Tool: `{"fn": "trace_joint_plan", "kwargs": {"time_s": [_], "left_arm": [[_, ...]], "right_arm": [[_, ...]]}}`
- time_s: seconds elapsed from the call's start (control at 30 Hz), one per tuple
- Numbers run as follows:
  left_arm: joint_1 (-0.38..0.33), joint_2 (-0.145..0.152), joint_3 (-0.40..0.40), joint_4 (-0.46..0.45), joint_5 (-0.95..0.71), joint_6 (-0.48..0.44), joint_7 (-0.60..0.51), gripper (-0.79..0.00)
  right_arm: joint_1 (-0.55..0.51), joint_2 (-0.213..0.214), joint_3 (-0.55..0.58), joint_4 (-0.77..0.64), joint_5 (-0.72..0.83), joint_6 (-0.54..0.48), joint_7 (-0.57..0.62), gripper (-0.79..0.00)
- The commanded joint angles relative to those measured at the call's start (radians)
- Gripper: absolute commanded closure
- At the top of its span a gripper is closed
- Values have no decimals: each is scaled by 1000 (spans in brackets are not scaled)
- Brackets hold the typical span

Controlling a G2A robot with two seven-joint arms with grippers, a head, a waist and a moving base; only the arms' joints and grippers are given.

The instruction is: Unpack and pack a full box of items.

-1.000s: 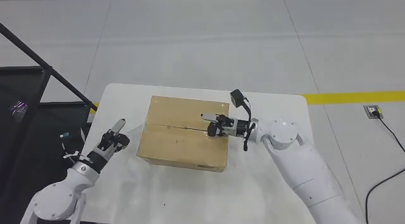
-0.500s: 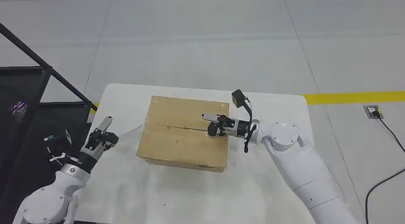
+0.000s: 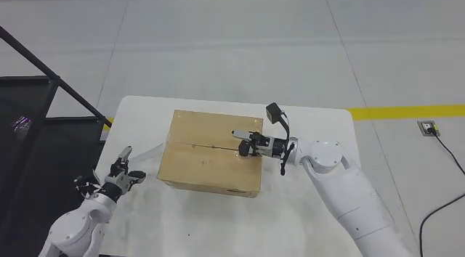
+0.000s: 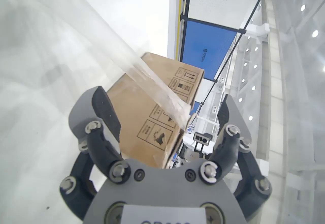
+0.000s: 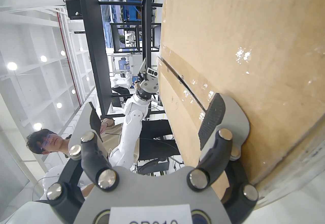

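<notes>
- Right wrist view: my right gripper (image 5: 155,114) is spread wide, one pad flat on the box (image 5: 254,57) lid beside the taped seam, the other in the air.
- Left gripper (image 4: 163,105) is wide too, gripping nothing. A clear tape strip (image 4: 142,75) trails off the box's end ahead of it.
- Box sits mid-table (image 3: 305,199), closed, with its long axis and seam running side to side.

One cardboard box (image 3: 211,161) stands mid-frame on one white table (image 3: 312,123). Its top shows two flaps meeting at one seam. One strip of what looks like clear tape (image 4: 155,87) trails off the box's left edge. There are two grippers: the left gripper (image 3: 129,165) at lower left and the right gripper (image 3: 242,143) right of centre.
</notes>
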Motion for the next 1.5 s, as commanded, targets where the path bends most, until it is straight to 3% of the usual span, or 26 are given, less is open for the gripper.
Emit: {"fn": "trace_joint_plan", "kwargs": {"time_s": [0.0, 0.43, 0.6, 0.73, 1.13, 1.47], "left_arm": [[-33, -7, 30, 53, -16, -12, 20, -785], [-233, -55, 166, 292, -127, -106, 76, -785], [-269, -63, 169, 315, -142, -154, 83, -785], [-248, -62, 136, 259, -152, -193, 100, -785], [-97, -55, 57, -71, -49, -232, 185, -785], [-97, -61, 54, -143, 22, -219, 249, -785]], "right_arm": [[0, 0, 0, 0, 0, 0, 0, -785], [0, 0, 0, 0, 0, 0, 0, -785], [0, 0, 0, 0, 0, 0, 0, -785], [0, 0, 0, 0, 0, 0, 0, -785], [0, 0, 0, 0, 0, 0, 0, -785], [0, 0, 0, 0, 0, 0, 0, -785]]}}
